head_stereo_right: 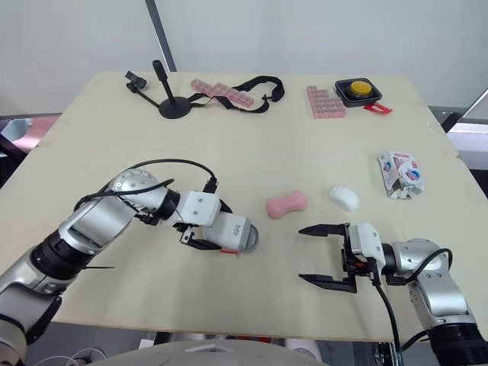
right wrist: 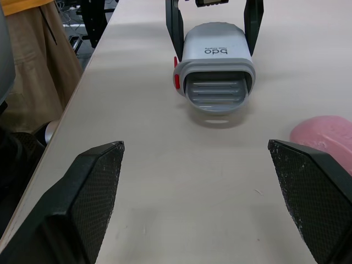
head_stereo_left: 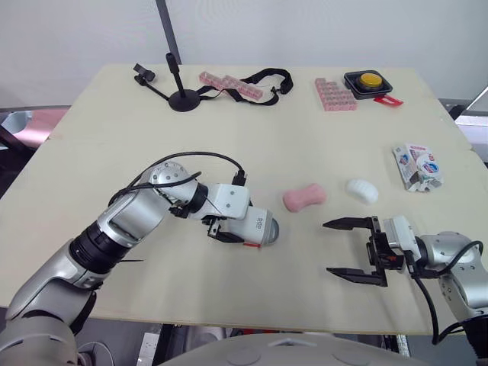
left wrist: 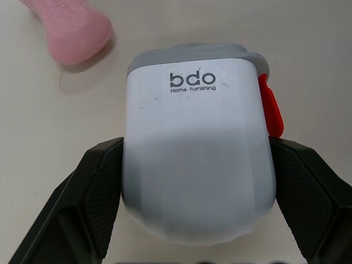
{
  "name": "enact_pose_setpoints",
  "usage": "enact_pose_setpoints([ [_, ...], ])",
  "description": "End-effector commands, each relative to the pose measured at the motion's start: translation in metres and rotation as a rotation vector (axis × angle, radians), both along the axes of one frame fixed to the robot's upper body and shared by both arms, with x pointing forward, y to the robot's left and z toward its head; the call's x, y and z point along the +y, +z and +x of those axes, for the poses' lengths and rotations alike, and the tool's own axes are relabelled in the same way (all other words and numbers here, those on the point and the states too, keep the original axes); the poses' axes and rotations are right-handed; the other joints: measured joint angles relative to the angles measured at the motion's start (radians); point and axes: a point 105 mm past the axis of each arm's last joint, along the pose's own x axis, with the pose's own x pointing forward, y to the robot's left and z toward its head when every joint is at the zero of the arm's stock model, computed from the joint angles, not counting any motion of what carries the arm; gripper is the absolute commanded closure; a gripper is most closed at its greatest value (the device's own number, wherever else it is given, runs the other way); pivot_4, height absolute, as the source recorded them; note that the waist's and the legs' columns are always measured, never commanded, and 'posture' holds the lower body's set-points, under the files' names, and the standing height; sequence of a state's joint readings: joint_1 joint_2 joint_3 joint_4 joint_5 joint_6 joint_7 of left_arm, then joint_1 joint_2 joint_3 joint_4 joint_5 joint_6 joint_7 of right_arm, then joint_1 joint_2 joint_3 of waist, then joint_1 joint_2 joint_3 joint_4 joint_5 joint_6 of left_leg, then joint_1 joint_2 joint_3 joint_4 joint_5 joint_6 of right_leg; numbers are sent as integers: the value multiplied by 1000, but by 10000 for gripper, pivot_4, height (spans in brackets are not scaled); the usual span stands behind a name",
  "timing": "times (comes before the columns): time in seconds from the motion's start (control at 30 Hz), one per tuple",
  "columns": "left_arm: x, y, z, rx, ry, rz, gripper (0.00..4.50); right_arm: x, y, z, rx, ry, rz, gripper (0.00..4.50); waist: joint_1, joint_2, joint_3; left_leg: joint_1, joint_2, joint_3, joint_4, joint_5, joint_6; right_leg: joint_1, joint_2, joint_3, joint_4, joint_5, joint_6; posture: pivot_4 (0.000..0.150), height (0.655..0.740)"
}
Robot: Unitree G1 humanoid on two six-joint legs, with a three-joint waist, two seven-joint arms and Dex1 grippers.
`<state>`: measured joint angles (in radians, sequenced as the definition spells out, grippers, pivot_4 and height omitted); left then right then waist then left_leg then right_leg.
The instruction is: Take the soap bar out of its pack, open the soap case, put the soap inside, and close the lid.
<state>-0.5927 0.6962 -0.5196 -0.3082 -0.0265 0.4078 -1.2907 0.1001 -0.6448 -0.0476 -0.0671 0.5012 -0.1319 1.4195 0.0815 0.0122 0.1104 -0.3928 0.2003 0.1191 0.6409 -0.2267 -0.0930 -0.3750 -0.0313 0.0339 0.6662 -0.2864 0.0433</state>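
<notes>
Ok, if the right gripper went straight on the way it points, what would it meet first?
Most likely the case, held by the left gripper, which lies straight ahead of the open right gripper. The pink soap lies just off to one side and would probably be missed, though depth is unclear.

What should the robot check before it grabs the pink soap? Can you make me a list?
1. Soap out of its pack: ok. The pink soap bar lies bare on the table, apart from the crumpled pack.
2. Case held steady: ok. The left gripper clamps the soap case on both sides.
3. Grabbing hand free: ok. The right gripper is open and empty.
4. Case open: cannot tell. A ribbed grey end faces the right gripper, but it may be inside or lid.
5. Room around the soap: ok. The white oval thing lies beside it, not touching.
</notes>
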Motion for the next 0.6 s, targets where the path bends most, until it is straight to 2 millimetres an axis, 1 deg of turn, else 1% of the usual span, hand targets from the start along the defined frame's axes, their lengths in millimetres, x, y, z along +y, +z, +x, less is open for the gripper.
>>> enact_pose_setpoints([
  [0.03, -2, 11, -2, -63, -47, 23, 10326, 0, 7, 1, -33, -3, 3, 326, 0, 0, 0, 0, 0, 0, 0, 0, 0, 0, 0, 0, 0, 0, 0, 1500, 7395],
  [0.17, -4, 13, -2, -75, -60, 35, 10326, 1, 8, 2, -32, -4, 3, 326, 0, 0, 0, 0, 0, 0, 0, 0, 0, 0, 0, 0, 0, 0, 0, 1500, 7395],
  [0.3, -7, 13, -4, -51, -53, 24, 10326, 1, 9, 3, -32, -10, 2, 326, 0, 0, 0, 0, 0, 0, 0, 0, 0, 0, 0, 0, 0, 0, 0, 1500, 7395],
  [0.6, -2, 11, -4, -56, -41, 72, 10326, -1, 9, 2, -24, -13, -1, 326, 0, 0, 0, 0, 0, 0, 0, 0, 0, 1, 0, 0, -1, 0, 0, 1500, 7395],
])
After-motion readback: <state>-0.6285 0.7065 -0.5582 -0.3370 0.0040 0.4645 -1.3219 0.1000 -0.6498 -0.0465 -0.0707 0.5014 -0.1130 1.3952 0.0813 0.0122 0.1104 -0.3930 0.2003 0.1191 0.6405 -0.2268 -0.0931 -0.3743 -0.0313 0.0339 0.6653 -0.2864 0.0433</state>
